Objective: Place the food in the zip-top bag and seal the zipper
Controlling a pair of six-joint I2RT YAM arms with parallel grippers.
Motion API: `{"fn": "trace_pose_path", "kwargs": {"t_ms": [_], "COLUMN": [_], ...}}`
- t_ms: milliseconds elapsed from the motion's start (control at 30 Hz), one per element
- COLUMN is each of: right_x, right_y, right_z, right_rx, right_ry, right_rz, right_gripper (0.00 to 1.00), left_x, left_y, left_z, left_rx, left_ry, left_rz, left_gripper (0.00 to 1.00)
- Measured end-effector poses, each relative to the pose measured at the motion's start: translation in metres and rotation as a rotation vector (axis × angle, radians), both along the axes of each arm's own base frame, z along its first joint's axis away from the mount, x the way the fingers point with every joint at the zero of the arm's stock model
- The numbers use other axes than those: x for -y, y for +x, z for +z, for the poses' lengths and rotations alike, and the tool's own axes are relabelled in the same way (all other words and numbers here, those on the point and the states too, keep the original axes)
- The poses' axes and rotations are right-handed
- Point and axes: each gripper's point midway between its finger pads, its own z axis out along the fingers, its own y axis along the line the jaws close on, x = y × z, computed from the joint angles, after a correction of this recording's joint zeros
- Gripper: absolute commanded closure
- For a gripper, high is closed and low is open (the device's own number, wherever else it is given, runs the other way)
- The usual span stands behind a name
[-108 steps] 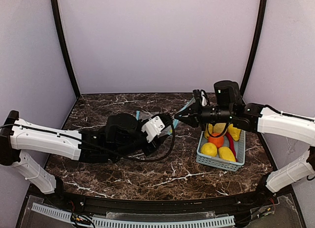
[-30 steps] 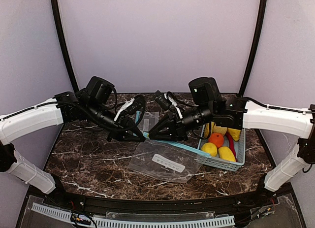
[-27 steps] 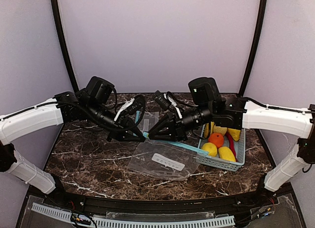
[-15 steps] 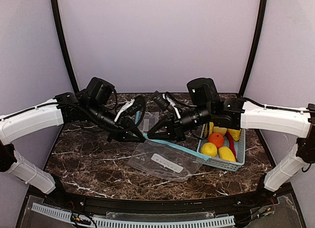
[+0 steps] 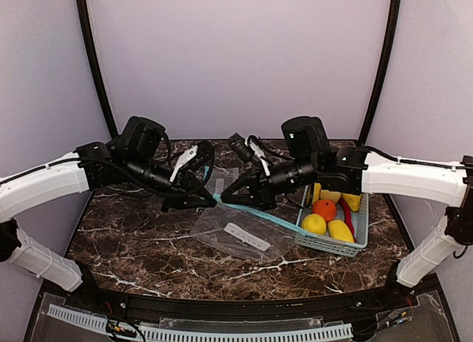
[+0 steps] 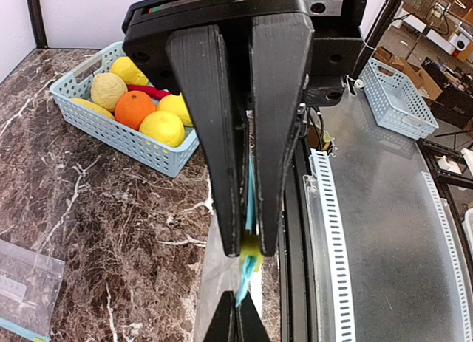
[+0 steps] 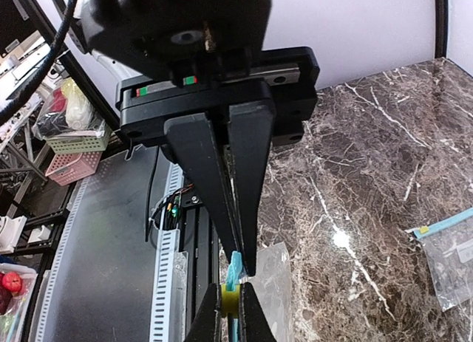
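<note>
Above the table [image 5: 133,231], seen from the top, the left claw [image 5: 210,199] and the right claw [image 5: 226,200] meet tip to tip. Both are pinched tight on the blue zip [image 5: 267,217] of the bag [image 5: 236,237]. The bag hangs from them, and its low end lies on the table. The food [image 5: 324,209] sits in the basket [image 5: 325,246] at the right, not in the bag. In the left wrist view, the two fingers [image 6: 211,135] squeeze the zip by a yellow slider [image 6: 252,247], and the food shows in the basket at the upper left. In the right wrist view, the fingers press together on the zip, with the slider just below them. A second bag [image 7: 451,257] lies flat on the table, off to the right.
</note>
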Motion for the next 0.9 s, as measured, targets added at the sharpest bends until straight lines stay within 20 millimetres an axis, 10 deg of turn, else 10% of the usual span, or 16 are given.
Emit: {"fn": "trace_pose_path", "kwargs": {"t_ms": [900], "right_x": [0.017], "right_y": [0.029], "right_z": [-0.006], "right_rx": [0.082], "right_ry": [-0.042], "right_rz": [-0.212], "right_gripper": [1.0], "left_x": [-0.035], "left_y": [0.065], "left_z": [0.011], "left_rx": [0.168], "left_ry": [-0.004], "left_rz": [0.353], "left_gripper": [0.99]}}
